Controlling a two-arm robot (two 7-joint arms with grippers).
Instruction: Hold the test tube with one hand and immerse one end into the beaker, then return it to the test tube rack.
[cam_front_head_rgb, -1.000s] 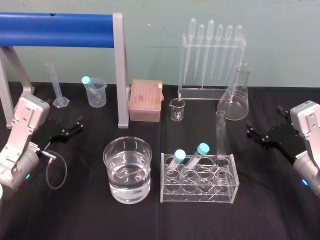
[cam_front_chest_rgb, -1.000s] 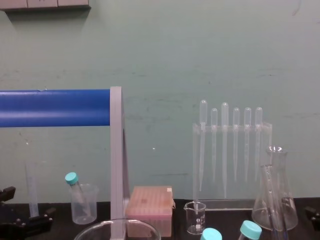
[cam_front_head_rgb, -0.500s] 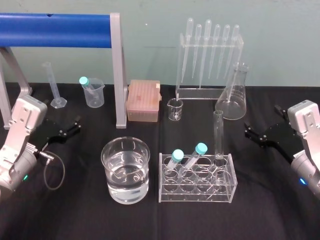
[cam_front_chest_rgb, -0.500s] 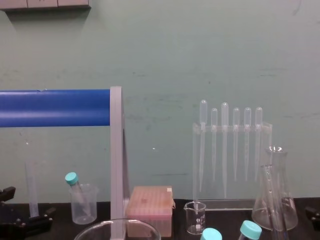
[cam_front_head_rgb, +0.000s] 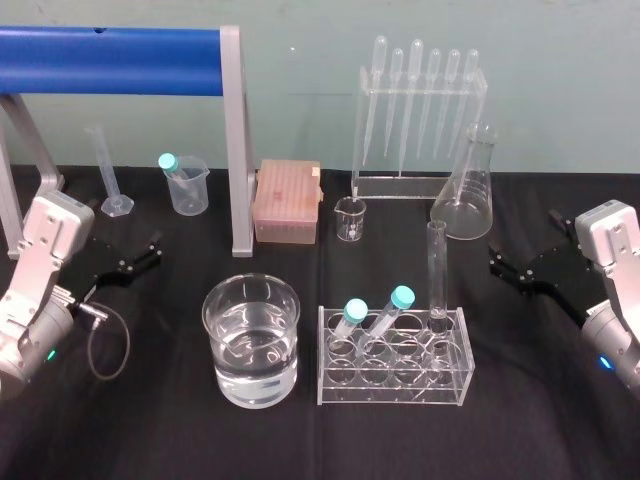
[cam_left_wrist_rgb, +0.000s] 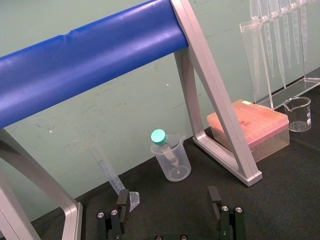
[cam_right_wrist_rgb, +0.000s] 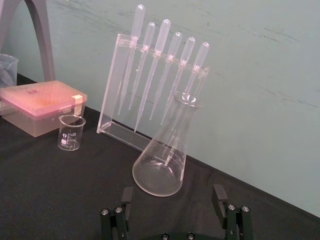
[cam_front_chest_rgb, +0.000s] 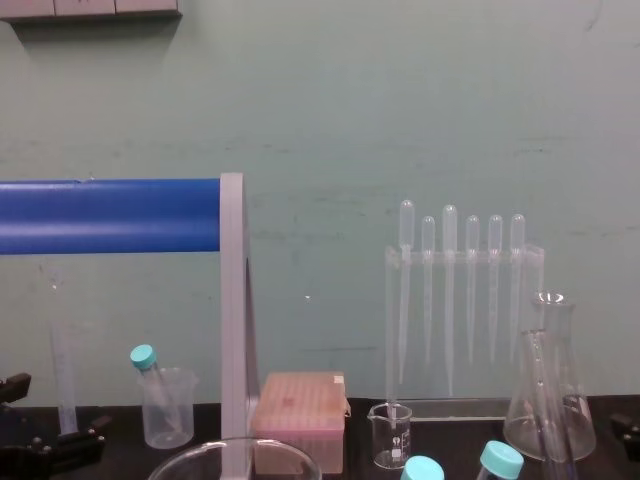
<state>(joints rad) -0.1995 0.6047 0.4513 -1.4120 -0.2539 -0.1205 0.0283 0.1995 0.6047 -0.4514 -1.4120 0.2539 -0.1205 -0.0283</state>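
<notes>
head view: the test tube (cam_front_head_rgb: 437, 268) stands upright in the back right hole of the clear test tube rack (cam_front_head_rgb: 394, 396), its open rim well above the rack's top. nothing grips it. the rack sits on the black bench (cam_front_head_rgb: 130, 430) toward the front edge, a little right of the middle. two teal-capped tubes (cam_front_head_rgb: 384, 312) lean in its left holes. the beaker (cam_front_head_rgb: 213, 330), partly filled with clear liquid, stands just beside the rack's left end without touching it.

the left gripper (cam_front_head_rgb: 151, 250) hovers near the bench's left edge, fingers spread and empty, well apart from the beaker. in the left wrist view its fingers (cam_left_wrist_rgb: 214, 196) are spread, and a plastic cup (cam_left_wrist_rgb: 173, 161) holding a capped tube shows beyond them. the right gripper (cam_front_head_rgb: 522, 240) hangs near the right edge, released and grasping nothing, level with the rack's back and apart from it. the right wrist view shows its fingers (cam_right_wrist_rgb: 219, 194) spread toward a conical flask (cam_right_wrist_rgb: 165, 160) and a pipette stand (cam_right_wrist_rgb: 114, 95) at the back edge.

chest view: the beaker's rim (cam_front_chest_rgb: 180, 462) curves along the bottom edge.
</notes>
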